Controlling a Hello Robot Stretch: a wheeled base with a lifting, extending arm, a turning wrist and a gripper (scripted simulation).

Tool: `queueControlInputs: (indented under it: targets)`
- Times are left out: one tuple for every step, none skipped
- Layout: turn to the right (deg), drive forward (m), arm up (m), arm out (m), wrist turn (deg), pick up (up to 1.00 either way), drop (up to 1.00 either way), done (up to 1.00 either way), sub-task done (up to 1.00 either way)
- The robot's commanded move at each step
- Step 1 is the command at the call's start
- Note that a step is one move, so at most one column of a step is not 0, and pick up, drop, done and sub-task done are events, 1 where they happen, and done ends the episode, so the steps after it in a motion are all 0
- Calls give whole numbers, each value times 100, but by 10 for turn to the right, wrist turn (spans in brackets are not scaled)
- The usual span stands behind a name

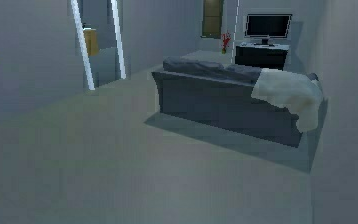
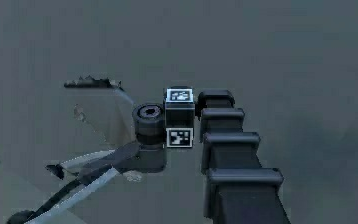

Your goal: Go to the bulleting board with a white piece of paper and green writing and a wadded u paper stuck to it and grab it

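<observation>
Fingers: two thin fingers (image 2: 87,162) run toward the arm side view's lower left. I cannot tell whether they are released or clenched.
Gripper: the gripper (image 2: 32,192) has only bare floor (image 2: 287,50) behind its far end, so it holds nothing.
Wrist: two white marker squares (image 2: 179,98) sit right of the gripper's dark body.
Arm: the dark square bar (image 2: 237,170) rises from the bottom edge, low over the floor.
Bulletin board: I cannot tell where it is from these views. It is yet to be located and is probably on a wall elsewhere.
Step in hand (judgement): searching and driving; the reach has not begun.
How to do it well: turn the base slowly so the walls sweep through view. Look for a flat panel with white paper and green marks. Keep the arm tucked while moving and give the furniture a wide berth.
Risk: the base could clip the sofa's near corner when turning toward the forward view's right.
Surface: the floor is plain grey and smooth, with open space ahead and to the forward view's left.
Room: a dark sofa (image 1: 217,100) stands right of centre with a pale throw (image 1: 292,92) draped over its end.
Back wall: a television (image 1: 267,27) sits on a dark stand (image 1: 262,55), with a small red object (image 1: 226,42) just beside it.
Left: a white frame (image 1: 83,50) is either a doorway or a mirror; I cannot tell which.
</observation>
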Motion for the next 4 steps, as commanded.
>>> queueControlInputs:
  targets:
    - [0, 0, 0, 0, 450, 0, 0, 0, 0]
    - [0, 0, 0, 0, 210, 0, 0, 0, 0]
    - [0, 0, 0, 0, 0, 100, 0, 0, 0]
    - [0, 0, 0, 0, 0, 0, 0, 100, 0]
